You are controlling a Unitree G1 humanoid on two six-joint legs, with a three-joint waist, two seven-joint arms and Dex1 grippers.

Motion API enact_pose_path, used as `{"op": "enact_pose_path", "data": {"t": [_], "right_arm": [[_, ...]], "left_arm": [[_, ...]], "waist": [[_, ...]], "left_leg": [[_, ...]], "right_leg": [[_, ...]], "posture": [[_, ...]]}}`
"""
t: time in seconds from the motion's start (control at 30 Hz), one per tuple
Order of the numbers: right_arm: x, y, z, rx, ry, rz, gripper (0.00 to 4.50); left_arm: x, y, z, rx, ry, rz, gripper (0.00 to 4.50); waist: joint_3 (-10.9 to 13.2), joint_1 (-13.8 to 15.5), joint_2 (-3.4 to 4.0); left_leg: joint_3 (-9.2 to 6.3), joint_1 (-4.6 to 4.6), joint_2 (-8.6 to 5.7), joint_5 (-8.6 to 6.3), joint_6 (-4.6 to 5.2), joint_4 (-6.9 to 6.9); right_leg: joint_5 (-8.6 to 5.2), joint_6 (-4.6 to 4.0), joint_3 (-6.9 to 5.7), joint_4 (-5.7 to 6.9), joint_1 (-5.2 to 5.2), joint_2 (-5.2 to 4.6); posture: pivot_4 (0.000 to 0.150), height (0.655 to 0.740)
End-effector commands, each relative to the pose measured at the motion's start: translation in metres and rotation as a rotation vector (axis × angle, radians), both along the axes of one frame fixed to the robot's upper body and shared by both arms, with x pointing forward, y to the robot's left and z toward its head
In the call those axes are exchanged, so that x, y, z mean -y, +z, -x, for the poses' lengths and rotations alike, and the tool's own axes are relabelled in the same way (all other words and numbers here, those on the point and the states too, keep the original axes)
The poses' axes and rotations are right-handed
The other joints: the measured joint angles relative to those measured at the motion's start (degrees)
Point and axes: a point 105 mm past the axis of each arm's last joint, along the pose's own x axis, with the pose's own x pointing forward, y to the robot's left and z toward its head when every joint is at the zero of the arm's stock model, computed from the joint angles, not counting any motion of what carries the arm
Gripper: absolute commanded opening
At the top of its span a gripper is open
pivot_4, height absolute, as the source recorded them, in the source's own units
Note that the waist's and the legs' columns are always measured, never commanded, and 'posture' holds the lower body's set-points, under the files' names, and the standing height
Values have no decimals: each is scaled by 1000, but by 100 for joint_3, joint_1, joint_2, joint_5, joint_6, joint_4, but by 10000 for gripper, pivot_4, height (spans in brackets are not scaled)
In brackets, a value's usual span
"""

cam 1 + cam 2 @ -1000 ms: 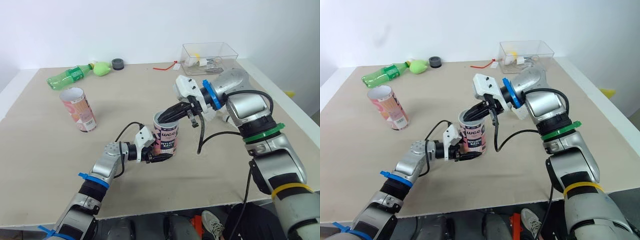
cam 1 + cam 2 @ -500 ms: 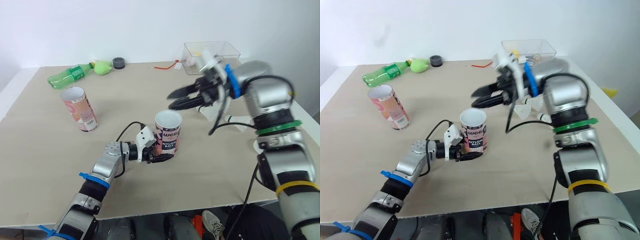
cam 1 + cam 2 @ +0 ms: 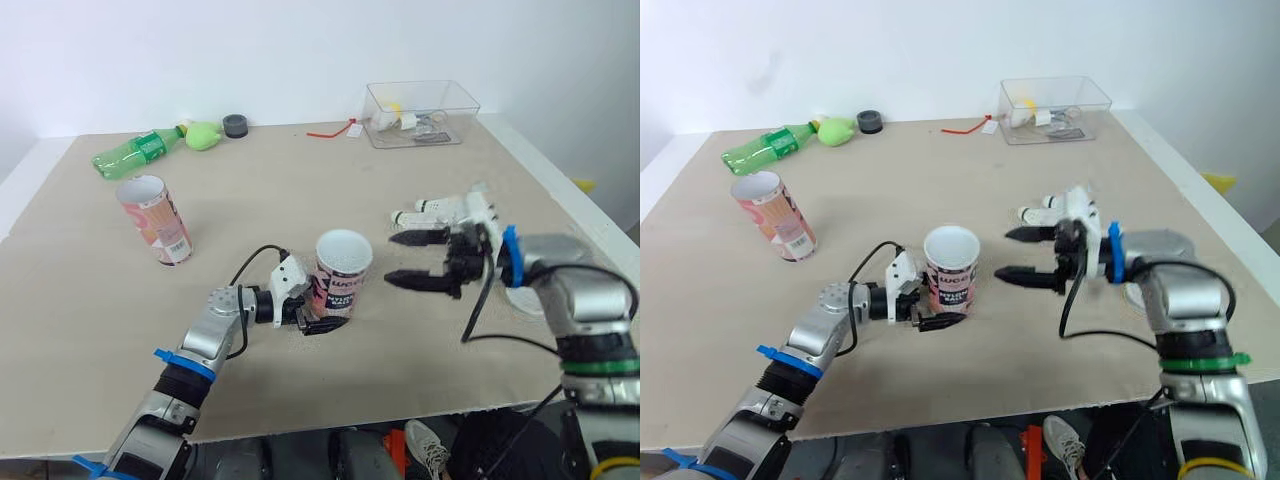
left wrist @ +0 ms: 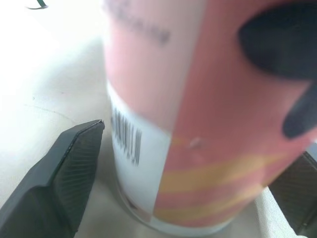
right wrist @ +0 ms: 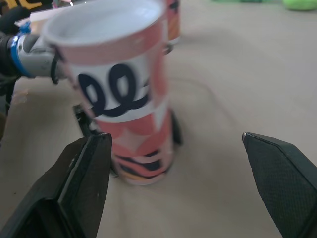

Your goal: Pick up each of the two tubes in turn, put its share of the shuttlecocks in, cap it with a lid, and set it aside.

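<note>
One upright pink cardboard tube (image 3: 342, 277), standing loosely in my opening left end effector (image 3: 322, 312) mid-frame; right end effector (image 3: 391, 259), wide and empty, nearest white shuttlecocks (image 3: 432, 206) just above.

Left arm reaches in low from the near edge of the counter, forearm angled forward and toward the right edge. The left gripper (image 3: 318, 312) has its two black fingers opening on either side of the base of the tube (image 3: 343, 265). Right arm comes in from the right edge, elbow bent, wrist held level above the counter. The right gripper (image 3: 403, 260) is spread wide, both fingers pointing toward the left edge, gripping nothing.
</note>
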Motion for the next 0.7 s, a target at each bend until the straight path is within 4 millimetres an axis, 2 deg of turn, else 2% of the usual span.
{"op": "enact_pose_path", "data": {"t": [0.03, 0.13, 0.33, 0.7], "right_arm": [[-8, -6, 3, 53, -18, -8, 45000], [-12, -26, 6, 34, -24, -1, 45000], [-28, -50, 9, 17, -1, 8, 45000], [-49, -65, 4, 13, 8, -13, 45000]], "left_arm": [[-6, -5, 5, -9, -3, -11, 44714], [-13, -4, 6, 13, -6, -32, 44714], [-27, -2, 7, 32, 6, -53, 44714], [-48, 4, 3, 58, 52, -69, 44714]], "waist": [[2, 0, -4], [2, 0, -5], [7, -4, -13], [11, 2, -21]], "left_leg": [[0, 1, 0, 0, 0, 1], [5, 2, -1, 1, -1, 3], [6, 2, 1, 1, -1, 3], [9, 0, 1, 1, -1, 3]], "right_leg": [[1, 2, -3, 0, 1, 0], [3, 5, -3, 0, 1, -1], [3, 4, -2, 0, -1, 3], [3, 3, -3, 0, -2, -1]], "posture": [[1500, 7400], [1500, 7400], [1500, 7400], [1500, 7400]]}}
